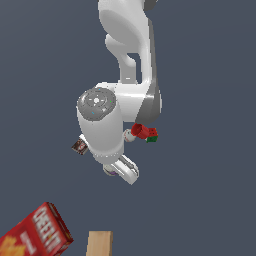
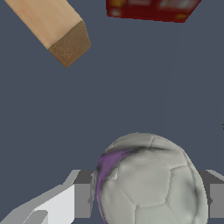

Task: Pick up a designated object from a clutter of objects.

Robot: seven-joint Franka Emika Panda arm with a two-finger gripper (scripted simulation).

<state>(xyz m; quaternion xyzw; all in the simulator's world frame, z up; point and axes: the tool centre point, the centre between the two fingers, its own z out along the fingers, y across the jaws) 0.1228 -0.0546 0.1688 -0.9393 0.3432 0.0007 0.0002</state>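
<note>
The designated object point(image 2: 151, 181) is a whitish ball with a purple patch; it fills the gap between my gripper's point(image 2: 146, 199) two fingers in the wrist view. Both grey pads point(image 2: 83, 197) touch its sides, so the gripper is shut on it. In the exterior view the ball point(image 1: 110, 171) peeks out under the arm's white hand, beside the gripper point(image 1: 120, 172). The rest of the clutter of objects lies around it: the other white ball point(image 1: 129, 135), the red cup point(image 1: 141, 131) and the red-green cube point(image 1: 152, 136) sit just to the exterior view's right of the arm's hand.
A small dark packet point(image 1: 79, 146) lies at the exterior view's left of the arm. A red Cheez-It box point(image 1: 37, 235) point(image 2: 148, 8) and a tan wooden block point(image 1: 100, 243) point(image 2: 52, 26) lie at the front. The floor is plain dark blue-grey.
</note>
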